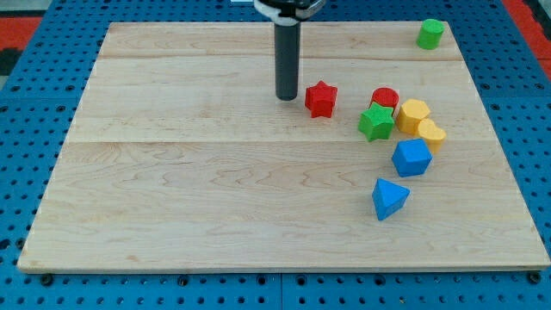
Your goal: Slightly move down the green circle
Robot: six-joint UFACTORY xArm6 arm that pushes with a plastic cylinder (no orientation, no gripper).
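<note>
The green circle (430, 34) sits at the far right corner of the desk (172, 215), alone, well apart from every other block. It is a short round block, so it has no long axis to line up with; what matters is only which side it is pushed from.

My tip (287, 97) rests on the desk far to the left of the green circle and a little nearer than it, just left of the red star (321, 99). There are no fingers here to open or close: the arm ends in a plain rod, and it holds nothing and touches no block.

The coming move turns on this relation: the green circle lies to the right of my tip and slightly farther away, while the push must go toward the near edge. So my tip likely has to travel right and get to the far side of the green circle first. There is little desk left behind the block there.

Nearer than the green circle lies a cluster: a red circle (385, 96), a green star (376, 122), two yellow blocks (421, 122), a blue block (411, 158) and a blue triangle (389, 198).
</note>
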